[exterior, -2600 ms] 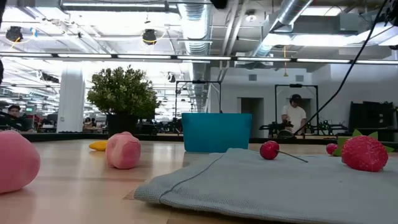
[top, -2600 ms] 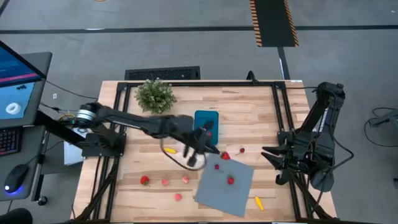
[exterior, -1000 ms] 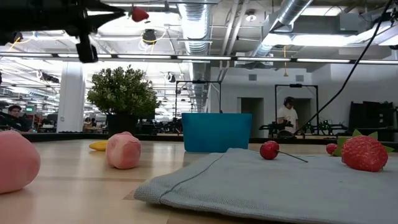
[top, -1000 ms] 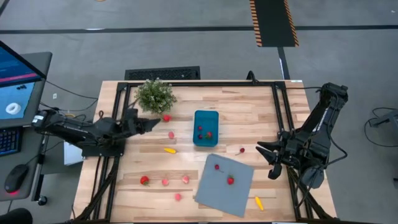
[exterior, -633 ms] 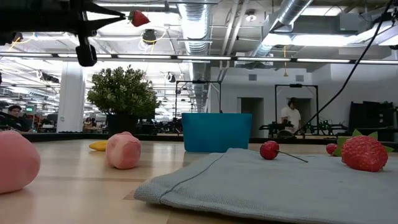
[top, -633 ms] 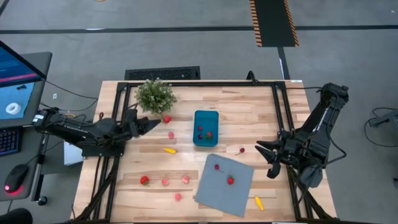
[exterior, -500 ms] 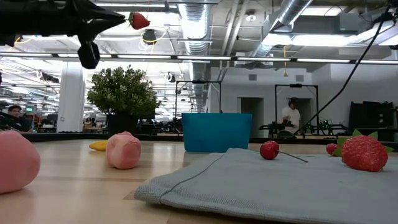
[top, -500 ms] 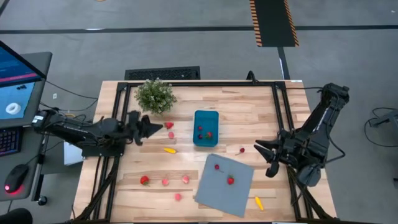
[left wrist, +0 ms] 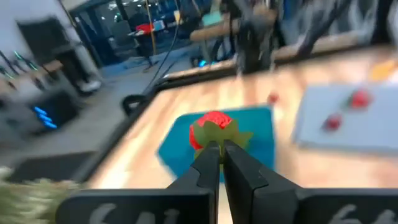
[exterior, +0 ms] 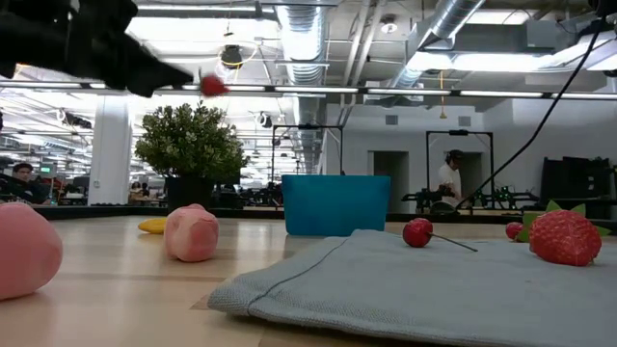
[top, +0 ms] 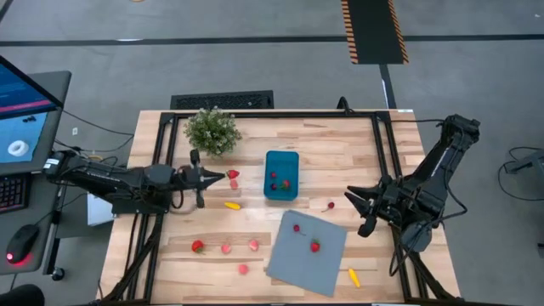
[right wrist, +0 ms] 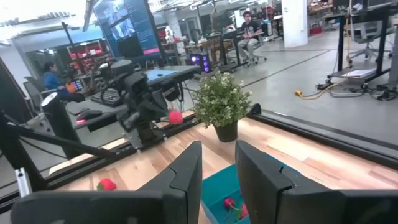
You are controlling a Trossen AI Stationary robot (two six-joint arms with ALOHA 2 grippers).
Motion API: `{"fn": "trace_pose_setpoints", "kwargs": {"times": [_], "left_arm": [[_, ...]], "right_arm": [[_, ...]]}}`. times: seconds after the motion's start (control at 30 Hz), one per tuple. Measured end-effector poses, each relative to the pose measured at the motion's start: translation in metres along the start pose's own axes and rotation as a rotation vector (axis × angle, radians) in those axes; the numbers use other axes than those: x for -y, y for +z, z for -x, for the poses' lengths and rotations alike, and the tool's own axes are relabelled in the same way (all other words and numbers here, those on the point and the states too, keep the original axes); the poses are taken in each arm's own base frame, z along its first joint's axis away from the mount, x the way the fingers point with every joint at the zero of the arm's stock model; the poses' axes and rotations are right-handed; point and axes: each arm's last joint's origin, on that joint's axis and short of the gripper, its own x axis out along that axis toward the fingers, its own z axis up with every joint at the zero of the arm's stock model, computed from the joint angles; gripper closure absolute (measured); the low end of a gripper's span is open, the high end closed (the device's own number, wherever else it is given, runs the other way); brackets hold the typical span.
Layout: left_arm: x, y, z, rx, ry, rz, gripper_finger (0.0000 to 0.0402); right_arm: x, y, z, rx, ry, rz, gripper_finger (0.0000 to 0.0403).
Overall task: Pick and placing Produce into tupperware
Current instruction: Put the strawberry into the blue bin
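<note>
Left pincer (top: 223, 177) is clamped on a small red strawberry (top: 232, 174), held in the air above the desk (top: 340, 144), leaf end toward the fingers, red body pointing forward. The teal tupperware (top: 281, 175) lies straight ahead of it, to the robot's right, w/ its long axis across the pincer's line of travel; some produce is already inside. Left arm is clearly nearer. Right pincer (top: 360, 212) waits near the desk's right side, fingers partly apart, holding nothing.
</note>
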Motion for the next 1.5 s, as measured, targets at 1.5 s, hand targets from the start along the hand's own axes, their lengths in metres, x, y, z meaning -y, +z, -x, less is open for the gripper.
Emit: {"fn": "trace_pose_setpoints", "kwargs": {"times": [1.5], "left_arm": [[-0.042, 0.015, -0.095, -0.067, -0.053, 0.692, 0.0401]], "right_arm": [[0.007, -0.001, -0.027, -0.067, -0.057, -0.002, 0.0285]]}}
